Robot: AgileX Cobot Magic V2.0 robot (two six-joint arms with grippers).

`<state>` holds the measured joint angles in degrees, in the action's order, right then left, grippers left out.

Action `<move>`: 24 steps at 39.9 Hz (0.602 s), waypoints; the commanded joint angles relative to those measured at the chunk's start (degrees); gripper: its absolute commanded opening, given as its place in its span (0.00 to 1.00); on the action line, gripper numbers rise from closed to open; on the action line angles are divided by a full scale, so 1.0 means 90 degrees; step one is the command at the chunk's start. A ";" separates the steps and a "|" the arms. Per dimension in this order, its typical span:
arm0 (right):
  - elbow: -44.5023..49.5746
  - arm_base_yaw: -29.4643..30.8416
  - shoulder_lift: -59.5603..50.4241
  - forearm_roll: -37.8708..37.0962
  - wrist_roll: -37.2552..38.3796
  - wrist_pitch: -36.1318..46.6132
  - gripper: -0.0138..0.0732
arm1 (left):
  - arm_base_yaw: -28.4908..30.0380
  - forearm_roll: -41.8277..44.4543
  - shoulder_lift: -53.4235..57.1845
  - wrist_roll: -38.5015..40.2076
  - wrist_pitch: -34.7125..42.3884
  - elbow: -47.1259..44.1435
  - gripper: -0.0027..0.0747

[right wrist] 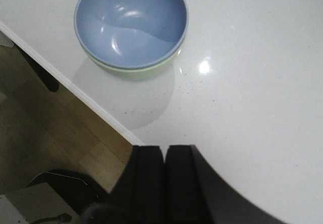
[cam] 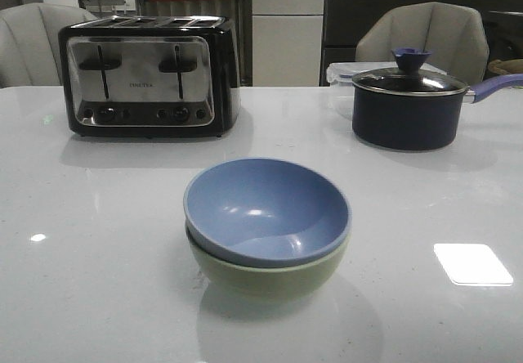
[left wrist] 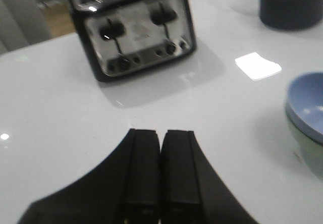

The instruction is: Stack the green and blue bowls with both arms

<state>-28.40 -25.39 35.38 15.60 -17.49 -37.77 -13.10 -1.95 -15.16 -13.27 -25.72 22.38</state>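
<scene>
the blue bowl (cam: 267, 208) sits nested inside the green bowl (cam: 265, 275) near the front middle of the white counter (cam: 98, 257), so only a band of the green one shows beneath the blue rim. the blue bowl rests slightly tilted in the green one, its rim higher on the left in the front view. both bowls are empty, with soft light glints on the blue inner wall. behind them to the left stands a black and chrome toaster (cam: 149, 75), well apart from the stack, and to the right at the back a dark saucepan (cam: 405, 109) with a glass lid, a blue knob and a bluish handle pointing right. a clear plastic container (cam: 341, 75) stands just behind the saucepan. neither arm shows in the front view. in the left wrist view the left end effector (left wrist: 160, 168) hangs above bare counter with its two black fingers pressed together and nothing between them; the toaster lies ahead of it and the stacked bowls show at the edge of that view. in the right wrist view the right end effector (right wrist: 164, 183) is likewise closed on nothing, its fingers side by side with only a thin seam between, held above the counter's near edge, with the stacked bowls well apart from it and a wooden floor (right wrist: 55, 128) visible below the edge.
</scene>
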 commanded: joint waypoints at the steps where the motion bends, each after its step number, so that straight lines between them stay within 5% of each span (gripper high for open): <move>1: -0.0190 -0.0009 -0.0003 0.0024 -0.0071 0.0379 0.22 | 0.0504 -0.0043 0.0511 0.0014 0.1219 -0.0396 0.15; 8: -0.0190 -0.0009 -0.0003 0.0024 -0.0071 0.0379 0.22 | 0.1079 -0.0200 0.1138 0.0115 0.1873 -0.1302 0.15; 14: -0.0190 -0.0009 -0.0003 0.0024 -0.0071 0.0373 0.22 | 0.1084 0.0560 0.1469 0.1234 0.2209 -0.1810 0.15; 24: -0.0190 -0.0009 -0.0003 0.0024 -0.0071 0.0359 0.22 | 0.1171 0.0477 0.1675 0.1235 0.3036 -0.2434 0.15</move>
<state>-28.40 -25.39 35.38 15.60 -17.49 -37.90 -2.71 2.23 -0.42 -2.96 -6.45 -0.04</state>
